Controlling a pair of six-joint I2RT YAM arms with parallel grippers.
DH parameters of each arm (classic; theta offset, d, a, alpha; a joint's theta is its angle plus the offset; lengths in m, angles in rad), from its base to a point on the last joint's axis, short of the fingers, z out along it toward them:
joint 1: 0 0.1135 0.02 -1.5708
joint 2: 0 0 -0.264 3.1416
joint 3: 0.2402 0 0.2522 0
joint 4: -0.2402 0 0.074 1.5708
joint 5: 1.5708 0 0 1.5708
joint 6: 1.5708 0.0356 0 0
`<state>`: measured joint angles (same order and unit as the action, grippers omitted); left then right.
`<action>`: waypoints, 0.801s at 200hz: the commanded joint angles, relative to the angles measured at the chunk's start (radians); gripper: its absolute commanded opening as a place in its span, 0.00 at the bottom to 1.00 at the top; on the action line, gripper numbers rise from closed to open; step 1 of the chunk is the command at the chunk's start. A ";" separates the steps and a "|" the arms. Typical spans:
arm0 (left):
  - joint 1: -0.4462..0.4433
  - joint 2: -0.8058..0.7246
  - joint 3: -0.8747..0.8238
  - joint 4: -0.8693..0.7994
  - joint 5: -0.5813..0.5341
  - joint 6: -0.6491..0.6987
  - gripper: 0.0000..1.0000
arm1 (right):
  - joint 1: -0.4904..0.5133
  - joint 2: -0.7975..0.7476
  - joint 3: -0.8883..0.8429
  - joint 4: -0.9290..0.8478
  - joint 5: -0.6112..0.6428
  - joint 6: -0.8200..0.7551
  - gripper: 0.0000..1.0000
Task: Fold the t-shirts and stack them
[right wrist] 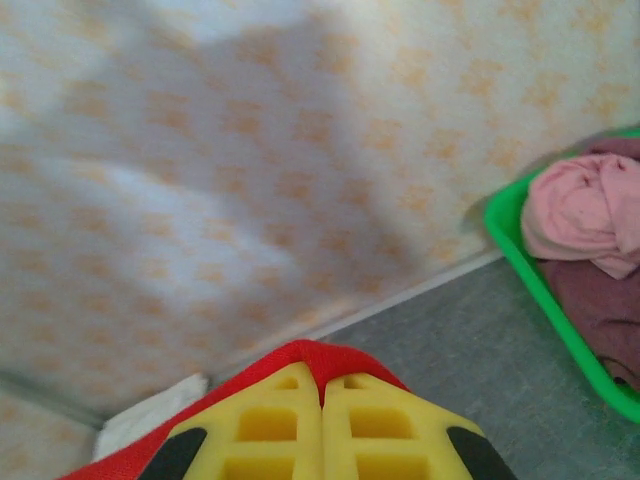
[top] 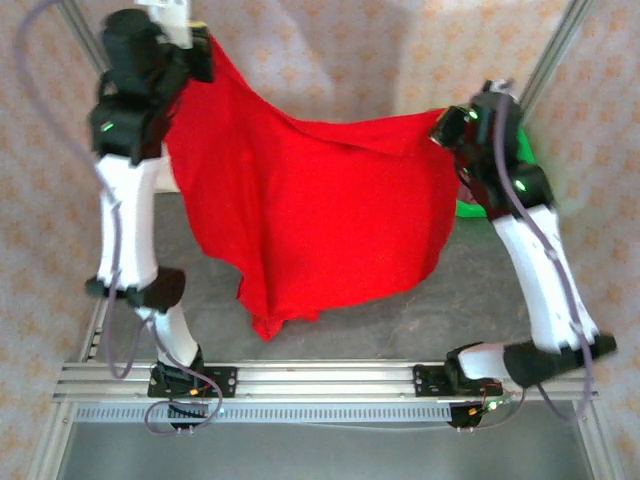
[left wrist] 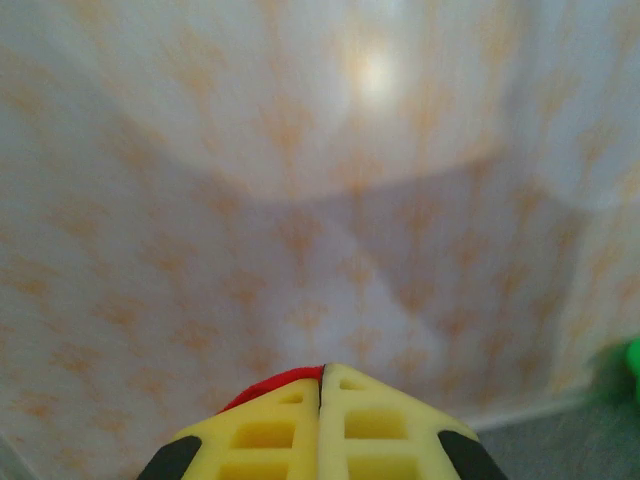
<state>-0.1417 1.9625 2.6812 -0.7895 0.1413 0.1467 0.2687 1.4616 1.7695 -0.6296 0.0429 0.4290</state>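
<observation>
Red t-shirt (top: 320, 210) hangs between left end effector (left wrist: 321, 385) and right end effector (right wrist: 322, 390)

Red t-shirt (top: 320, 210) is in the air, stretched between both arms. Left gripper (top: 200, 50) is raised high at the far left, pinching one upper corner. Right gripper (top: 443, 128) sits lower on the right, pinching the other, so the top edge sags and slopes down to the right. The cloth hangs in loose folds, with its lowest point bunched near the table (top: 480, 290), left of centre. A sliver of green tray (top: 468, 210) shows behind the right arm. Both arm bases sit on the aluminium rail (top: 320, 380) at the near edge.
</observation>
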 commanded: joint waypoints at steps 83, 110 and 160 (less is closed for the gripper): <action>0.016 0.558 0.227 0.369 -0.039 0.049 0.90 | -0.134 0.994 1.094 -0.151 -0.260 0.184 0.61; 0.004 0.392 0.125 0.169 -0.092 -0.033 0.99 | -0.112 0.761 0.691 -0.072 -0.322 0.087 0.62; -0.050 -0.220 -1.114 0.617 -0.015 -0.366 0.90 | -0.054 0.336 -0.109 0.146 -0.280 -0.042 0.56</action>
<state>-0.1558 1.8561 1.9465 -0.3634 0.0746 -0.0120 0.2066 1.9221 1.8645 -0.5789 -0.2337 0.4648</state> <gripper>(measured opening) 0.956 0.578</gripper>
